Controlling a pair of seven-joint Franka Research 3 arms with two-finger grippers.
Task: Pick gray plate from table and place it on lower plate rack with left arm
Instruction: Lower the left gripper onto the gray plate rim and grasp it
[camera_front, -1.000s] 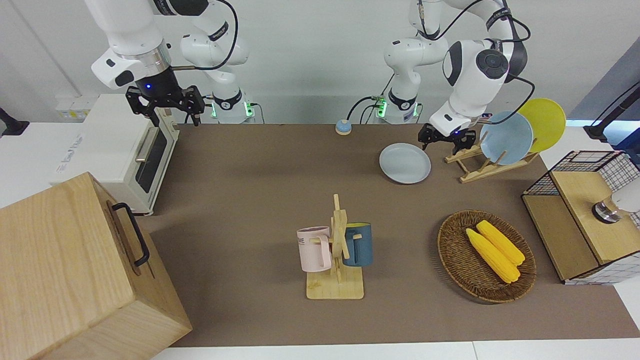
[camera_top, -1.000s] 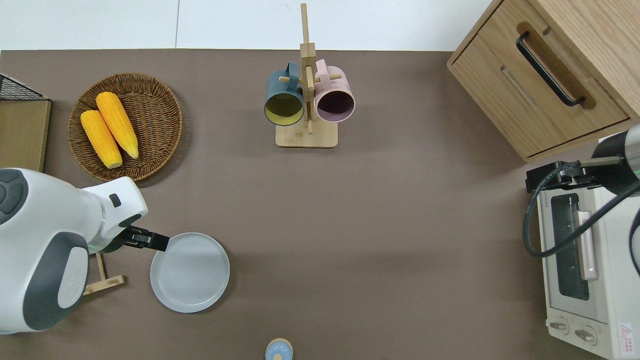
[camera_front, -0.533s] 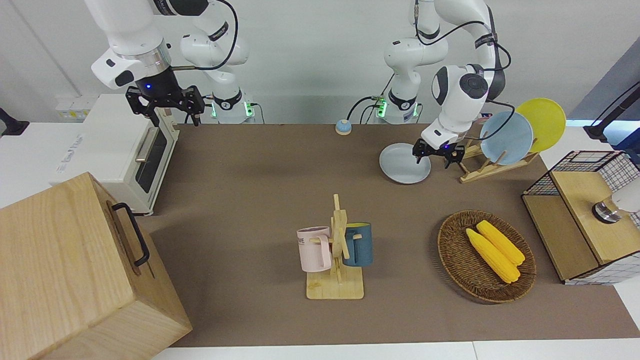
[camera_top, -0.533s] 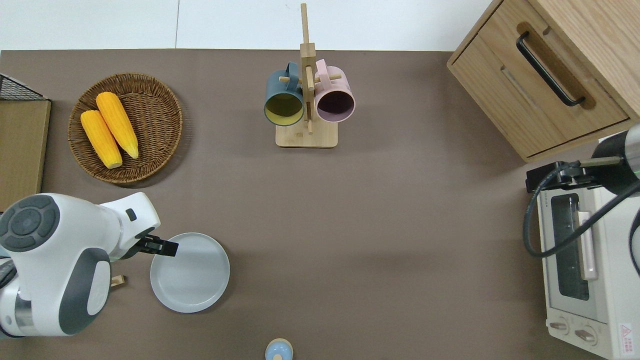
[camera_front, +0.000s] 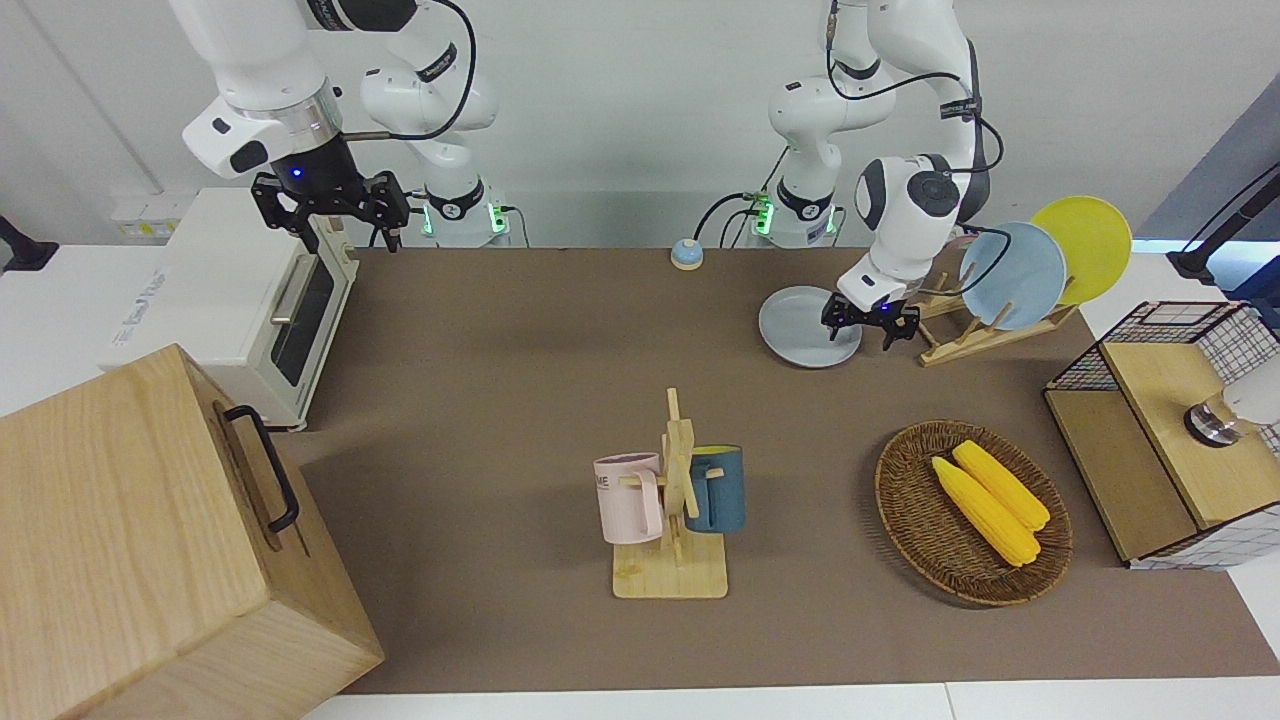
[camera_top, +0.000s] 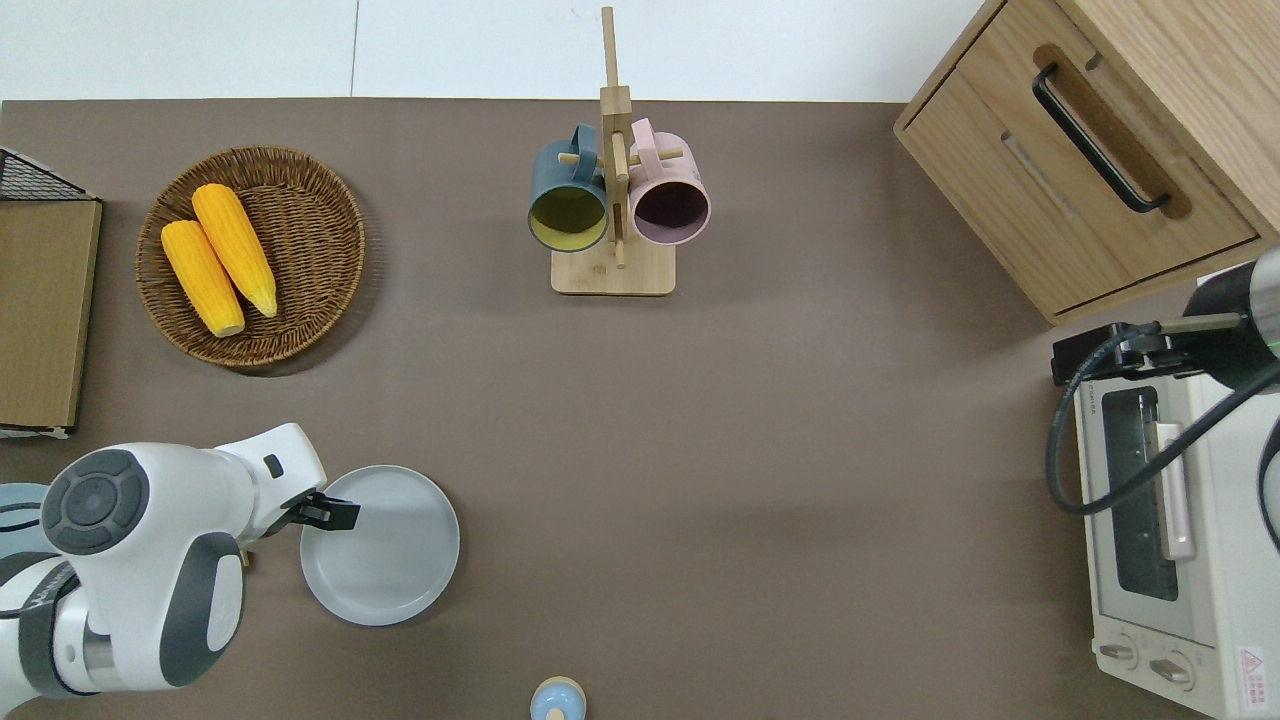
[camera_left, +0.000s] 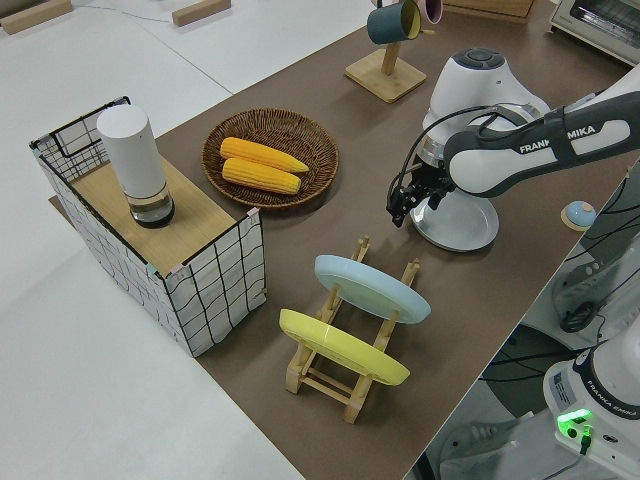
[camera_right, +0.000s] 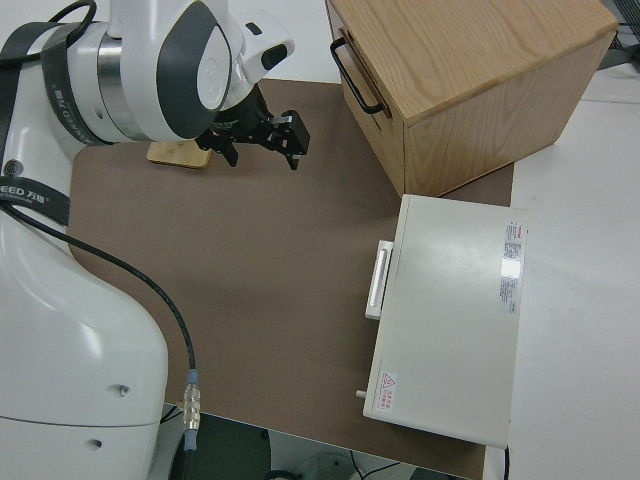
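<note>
The gray plate (camera_front: 805, 330) lies flat on the brown mat; it also shows in the overhead view (camera_top: 385, 550) and the left side view (camera_left: 465, 225). My left gripper (camera_front: 866, 327) (camera_top: 330, 513) (camera_left: 412, 197) is open and low at the plate's rim on the rack's side, with one finger over the plate and one outside it. The lower plate rack (camera_front: 985, 338) (camera_left: 345, 385) stands beside the plate, toward the left arm's end of the table. It holds a light-blue plate (camera_front: 1012, 275) and a yellow plate (camera_front: 1085, 245). My right gripper (camera_front: 330, 215) is parked and open.
A wicker basket (camera_front: 915, 510) with two corn cobs and a wooden mug stand (camera_front: 672, 560) with two mugs are farther from the robots. A wire-sided box (camera_front: 1165, 440), a toaster oven (camera_front: 235, 300), a wooden cabinet (camera_front: 150, 540) and a small blue bell (camera_front: 686, 254) are also on the table.
My left gripper has come down from beside the rack and shifted onto the gray plate's rim. The plate has not moved. The right arm is still.
</note>
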